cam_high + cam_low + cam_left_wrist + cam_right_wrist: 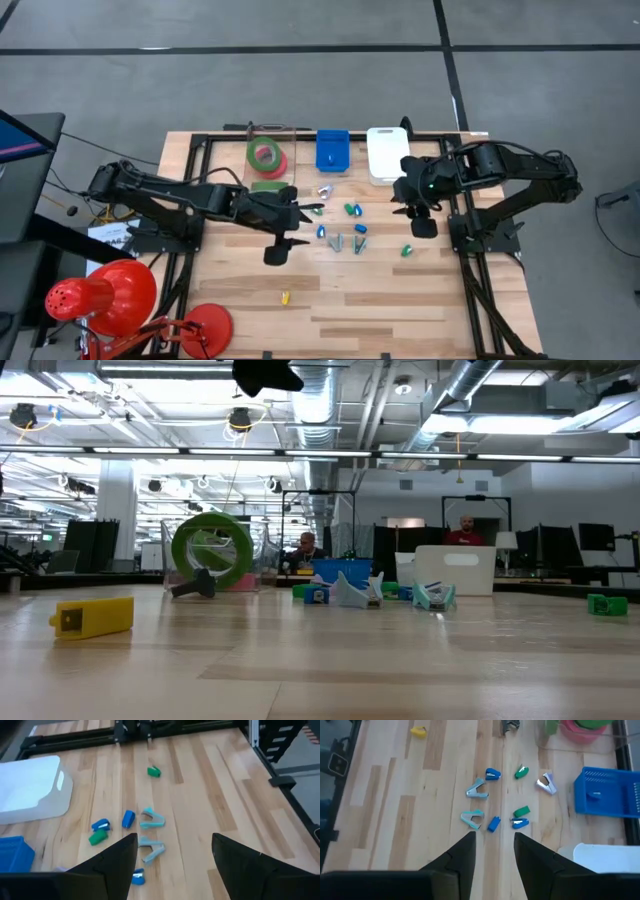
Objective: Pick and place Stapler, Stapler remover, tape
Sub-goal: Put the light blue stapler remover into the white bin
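Small blue and green staplers and teal or silver staple removers (345, 228) lie scattered mid-table between my arms. A green tape roll lies on a red-pink one (265, 155) inside a clear box at the far edge. Another green roll (210, 550) stands on its edge in the low view. My left gripper (297, 228) hovers open just left of the small items, and its wrist view looks over the removers (152, 818). My right gripper (415, 215) hangs open to their right, above the table, facing the cluster (493, 823).
A blue bin (332, 150) and a white bin (385, 152) sit at the far edge beside the clear box. One green stapler (407, 250) lies apart near the right arm. A yellow piece (285, 297) rests toward the near edge. Red lamp parts (100, 295) stand at the table's near left corner.
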